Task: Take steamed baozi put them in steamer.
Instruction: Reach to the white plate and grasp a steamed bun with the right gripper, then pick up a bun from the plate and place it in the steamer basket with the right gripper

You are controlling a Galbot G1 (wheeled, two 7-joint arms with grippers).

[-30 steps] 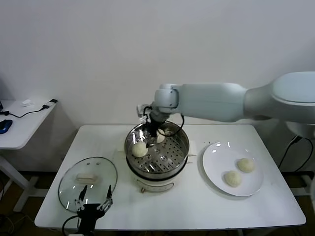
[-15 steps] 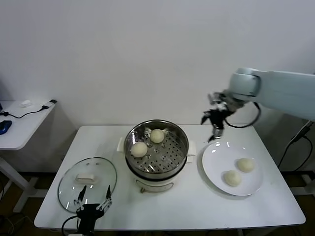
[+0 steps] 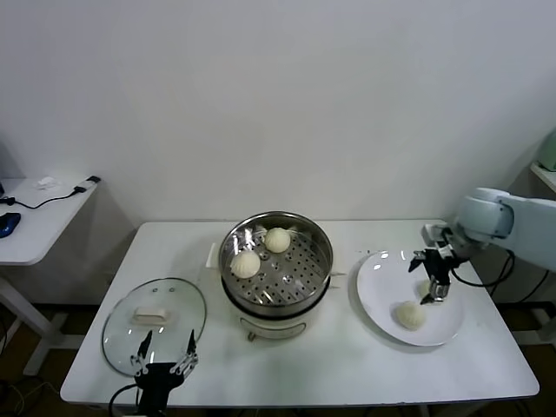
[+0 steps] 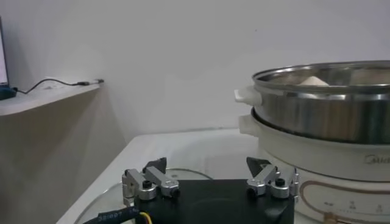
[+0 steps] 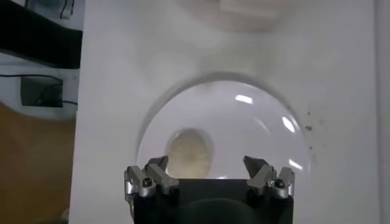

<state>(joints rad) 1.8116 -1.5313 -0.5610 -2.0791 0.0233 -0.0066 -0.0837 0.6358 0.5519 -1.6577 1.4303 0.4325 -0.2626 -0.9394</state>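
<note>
Two baozi point(image 3: 277, 240) inside open steamer point(image 3: 278, 300)

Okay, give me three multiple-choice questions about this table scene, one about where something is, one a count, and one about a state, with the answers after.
1. Where does the glass lid lie?
A. on the steamer
B. on the table, on the robot's left of the steamer
C. on the plate

2. How many buns are in the steamer?
A. one
B. two
C. four

3. How is the right claw?
A. open, above the plate
B. shut on a bun
C. resting inside the steamer

Answers:
1 B, the lid lies flat on the table beside the pot, near the left claw.
2 B, two buns sit on the holed tray, and more remain on the plate.
3 A, its fingers stand apart over the plate with nothing between them.
</note>
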